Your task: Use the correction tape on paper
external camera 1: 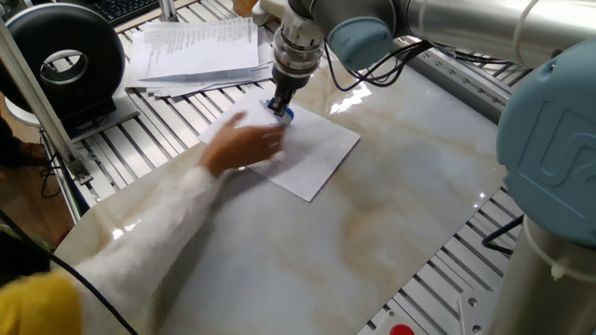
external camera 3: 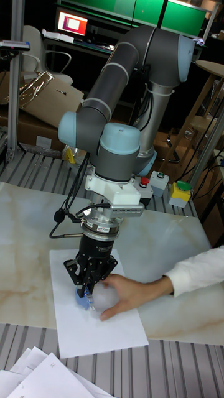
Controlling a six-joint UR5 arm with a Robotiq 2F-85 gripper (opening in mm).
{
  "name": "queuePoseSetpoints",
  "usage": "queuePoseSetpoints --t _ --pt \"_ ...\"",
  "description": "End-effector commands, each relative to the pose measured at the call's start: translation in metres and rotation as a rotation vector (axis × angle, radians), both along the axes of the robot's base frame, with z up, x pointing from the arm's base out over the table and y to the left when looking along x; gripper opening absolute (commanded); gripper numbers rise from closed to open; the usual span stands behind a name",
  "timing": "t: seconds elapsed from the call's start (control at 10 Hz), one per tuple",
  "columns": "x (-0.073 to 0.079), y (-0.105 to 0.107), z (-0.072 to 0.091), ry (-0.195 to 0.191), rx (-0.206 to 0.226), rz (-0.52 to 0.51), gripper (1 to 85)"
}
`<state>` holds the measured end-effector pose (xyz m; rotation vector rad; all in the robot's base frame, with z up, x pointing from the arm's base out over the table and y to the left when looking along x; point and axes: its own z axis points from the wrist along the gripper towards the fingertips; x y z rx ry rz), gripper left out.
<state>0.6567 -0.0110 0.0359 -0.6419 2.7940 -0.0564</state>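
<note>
White paper (external camera 1: 312, 158) under hand (external camera 1: 244, 147); claw (external camera 1: 280, 109) clamps correction tape (external camera 3: 83, 300) near far edge.

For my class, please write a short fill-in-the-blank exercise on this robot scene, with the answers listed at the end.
1. The gripper holds the ____ correction tape.
2. The tape's tip touches the white ____.
3. A person's hand reaches over the sheet, ____ the gripper.
4. The stack of printed papers lies on the ____ rails, off the marble.

Answers: blue; paper; beside; metal
</note>
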Motion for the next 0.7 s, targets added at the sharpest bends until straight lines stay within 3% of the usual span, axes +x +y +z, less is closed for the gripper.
queuePoseSetpoints --t 0.0,0.4,0.5,0.6 --pt "0.0086 0.0016 -0.0006 -0.022 0.013 0.01 15.3" --pt "0.0122 0.0029 0.0 -0.035 0.014 0.035 20.7" --pt "0.0136 0.005 0.0014 -0.044 0.015 0.061 32.3" --pt "0.0156 0.0069 0.0026 -0.054 0.019 0.073 38.3"
